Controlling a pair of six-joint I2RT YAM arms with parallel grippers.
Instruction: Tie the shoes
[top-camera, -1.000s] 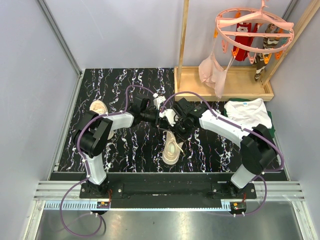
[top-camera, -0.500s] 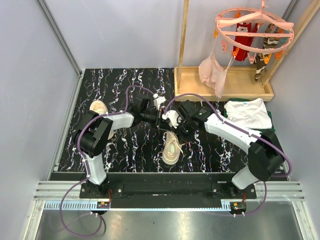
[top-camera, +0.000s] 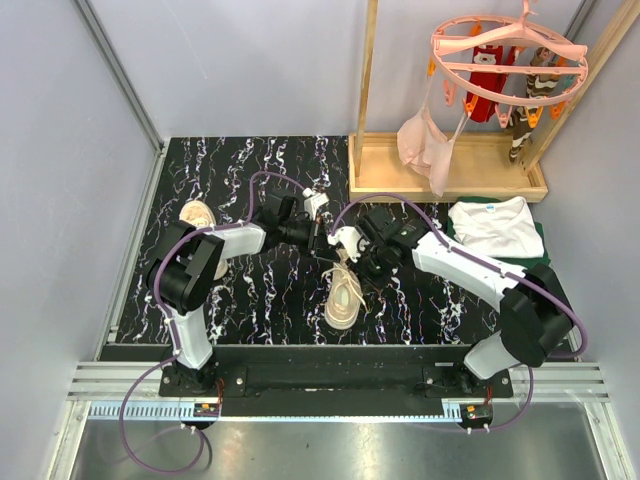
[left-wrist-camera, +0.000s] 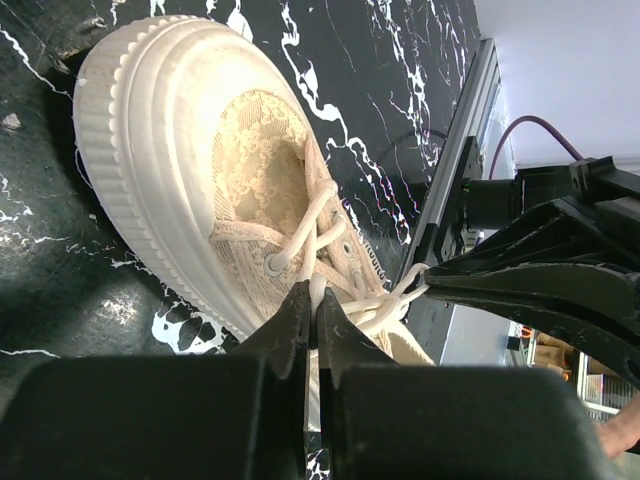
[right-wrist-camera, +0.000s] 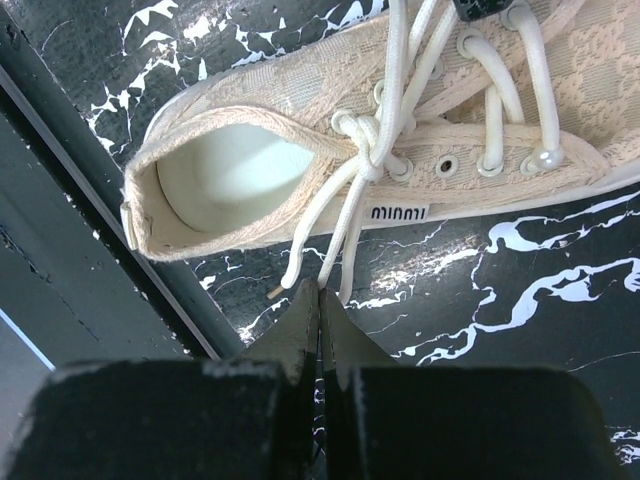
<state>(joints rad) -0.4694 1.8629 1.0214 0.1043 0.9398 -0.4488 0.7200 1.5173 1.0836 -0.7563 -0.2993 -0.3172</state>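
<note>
My left pincer (left-wrist-camera: 313, 292) and right pincer (right-wrist-camera: 320, 290) each clench a lace (right-wrist-camera: 366, 140) of the near shoe (top-camera: 343, 297), drawn taut, presumably to cinch the knot.

The shoe (left-wrist-camera: 250, 190) has a beige cloth upper with a lacy woven pattern, a pale matt sole ribbed along its edge (rubbery by the look), and white braided cord laces (right-wrist-camera: 365, 135). The tabletop (top-camera: 260, 300) is smooth, glossy black with white marble veining. The fingers (right-wrist-camera: 295, 338) are matt black plastic.
</note>
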